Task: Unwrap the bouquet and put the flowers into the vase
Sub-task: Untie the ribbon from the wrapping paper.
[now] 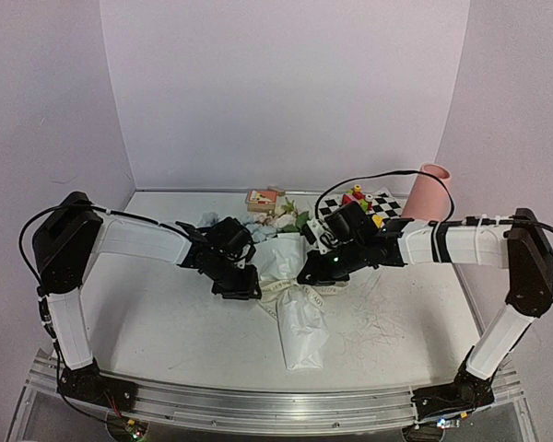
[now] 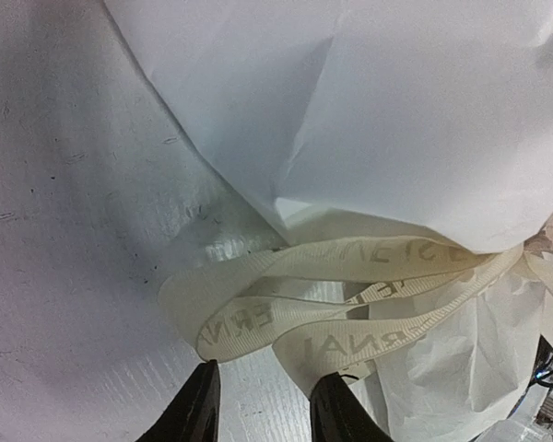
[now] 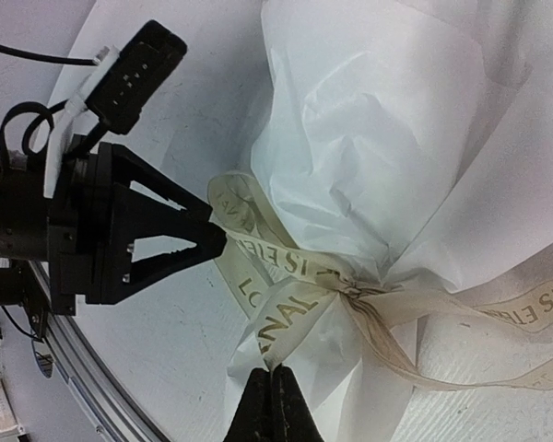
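Observation:
The bouquet (image 1: pixel 293 308) lies in the middle of the table, wrapped in creased white paper (image 3: pixel 396 138) and tied with a cream lettered ribbon (image 3: pixel 295 276). Its flowers (image 1: pixel 286 217) point to the back. The pink vase (image 1: pixel 430 193) stands upright at the back right. My left gripper (image 2: pixel 267 407) is open at the bouquet's left side, with the ribbon loops (image 2: pixel 286 304) just ahead of its fingertips and bare table between them. My right gripper (image 3: pixel 275 396) is shut on a ribbon tail just below the knot (image 3: pixel 355 293). The left gripper (image 3: pixel 212 241) also shows there, its tips at a loop.
Small colourful toy blocks (image 1: pixel 355 197) and a black-and-white checkered mat (image 1: pixel 387 203) lie at the back right beside the vase. A small wooden piece (image 1: pixel 263 196) sits at the back centre. Thin strands (image 1: pixel 378 322) are scattered right of the bouquet. A metal rail (image 1: pixel 258 405) runs along the near edge.

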{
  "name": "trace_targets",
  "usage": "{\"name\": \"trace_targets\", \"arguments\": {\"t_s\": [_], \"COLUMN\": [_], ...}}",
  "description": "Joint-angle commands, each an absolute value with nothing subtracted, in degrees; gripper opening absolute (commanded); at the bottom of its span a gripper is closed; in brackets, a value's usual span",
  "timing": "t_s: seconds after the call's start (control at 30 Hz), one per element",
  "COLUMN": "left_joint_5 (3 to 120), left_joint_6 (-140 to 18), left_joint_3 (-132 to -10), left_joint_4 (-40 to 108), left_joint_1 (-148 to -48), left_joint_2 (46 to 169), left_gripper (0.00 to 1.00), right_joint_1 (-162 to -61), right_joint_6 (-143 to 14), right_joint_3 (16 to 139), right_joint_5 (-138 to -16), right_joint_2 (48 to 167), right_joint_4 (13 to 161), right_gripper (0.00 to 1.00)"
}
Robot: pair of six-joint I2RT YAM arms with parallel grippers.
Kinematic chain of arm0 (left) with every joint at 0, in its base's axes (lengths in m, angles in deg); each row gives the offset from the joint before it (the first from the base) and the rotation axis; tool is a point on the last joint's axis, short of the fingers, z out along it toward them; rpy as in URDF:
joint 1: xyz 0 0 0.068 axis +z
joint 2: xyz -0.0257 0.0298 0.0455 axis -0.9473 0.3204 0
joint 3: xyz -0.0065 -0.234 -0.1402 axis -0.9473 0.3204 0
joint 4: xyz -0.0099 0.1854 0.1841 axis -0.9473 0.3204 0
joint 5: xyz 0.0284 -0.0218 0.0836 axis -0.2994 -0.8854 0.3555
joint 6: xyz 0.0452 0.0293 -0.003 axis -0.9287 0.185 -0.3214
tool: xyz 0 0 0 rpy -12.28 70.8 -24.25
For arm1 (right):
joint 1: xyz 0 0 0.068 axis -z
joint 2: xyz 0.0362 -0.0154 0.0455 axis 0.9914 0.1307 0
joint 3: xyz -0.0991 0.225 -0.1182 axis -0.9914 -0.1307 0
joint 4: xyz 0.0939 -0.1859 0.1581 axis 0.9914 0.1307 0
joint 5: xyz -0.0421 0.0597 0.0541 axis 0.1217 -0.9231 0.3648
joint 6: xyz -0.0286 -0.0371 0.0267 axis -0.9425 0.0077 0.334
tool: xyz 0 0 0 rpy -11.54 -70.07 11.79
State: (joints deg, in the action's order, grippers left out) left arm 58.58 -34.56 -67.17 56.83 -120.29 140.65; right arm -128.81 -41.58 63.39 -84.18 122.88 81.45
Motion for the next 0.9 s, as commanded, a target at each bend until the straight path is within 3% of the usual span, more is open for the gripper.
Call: {"name": "trace_targets", "arguments": {"t_s": [0.0,0.37,0.5,0.7,0.87], "left_joint_5": [57.52,56.27,59.79,68.23,66.65], "left_joint_6": [-34.40,-36.32,-35.88,-35.36,-36.65], "left_joint_3": [-68.34,-71.65,-72.30,-71.39,-72.00], "left_joint_4": [56.29,55.70,57.29,60.75,60.84], "left_joint_1": [-121.72,-124.14,-124.15,-124.14,-124.14], "left_joint_2": [138.86,141.63,142.24,139.38,140.30], "left_gripper": [0.33,0.36,0.35,0.42,0.40], "right_joint_1": [-129.14,-129.10,-129.13,-129.12,-129.15], "right_joint_6": [-41.59,-41.33,-41.23,-40.79,-40.52], "right_joint_3": [62.15,63.61,63.77,63.57,63.43], "right_joint_5": [-84.36,-84.90,-85.00,-84.72,-84.27], "right_joint_2": [120.13,120.99,121.06,120.82,120.91], "right_joint_4": [82.49,82.46,82.46,82.36,82.12], "right_gripper": [0.00,0.00,0.00,0.00,0.00]}}
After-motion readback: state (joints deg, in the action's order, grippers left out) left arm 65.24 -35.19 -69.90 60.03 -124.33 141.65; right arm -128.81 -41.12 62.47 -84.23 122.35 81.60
